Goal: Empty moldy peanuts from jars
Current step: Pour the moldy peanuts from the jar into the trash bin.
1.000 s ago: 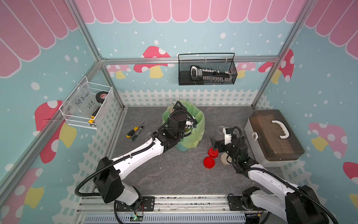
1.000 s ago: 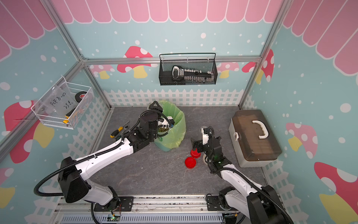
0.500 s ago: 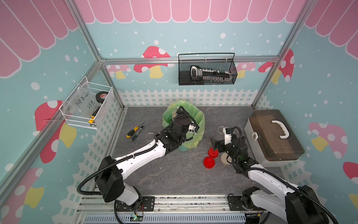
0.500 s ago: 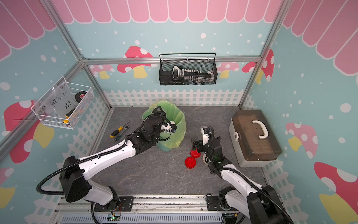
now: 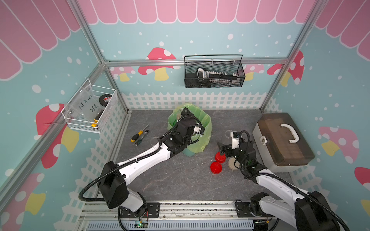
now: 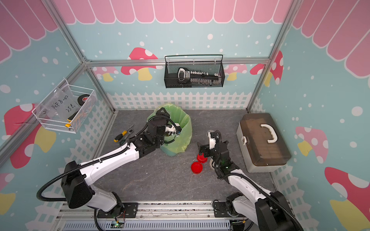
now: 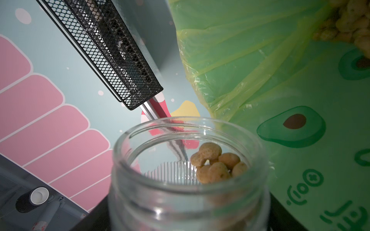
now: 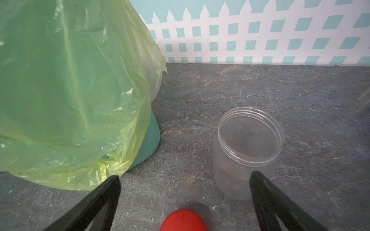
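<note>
My left gripper [image 5: 197, 130] reaches into the green-bag-lined bin [image 5: 207, 128] and is shut on a clear jar [image 7: 188, 192] that is tipped mouth-first. A few moldy peanuts [image 7: 216, 166] lie at the jar's rim. More peanuts [image 7: 352, 22] lie inside the bag. The fingers are hidden behind the jar. My right gripper [image 8: 186, 178] is open well above the table, over a red lid [image 8: 183, 220]. An empty, lidless jar [image 8: 248, 152] stands upright just beyond one of its fingers. Another clear jar [image 5: 155, 140] stands left of the left arm.
Two red lids [image 5: 220, 157] [image 5: 216, 167] and a beige lid [image 5: 233, 164] lie under the right wrist. A brown-lidded toolbox [image 5: 282, 140] stands at the right. A screwdriver [image 5: 138, 136] lies left of the bin. Wire baskets hang on the back wall [image 5: 214, 74] and the left wall [image 5: 90, 110].
My left arm has dipped slightly. The right arm has not moved.
</note>
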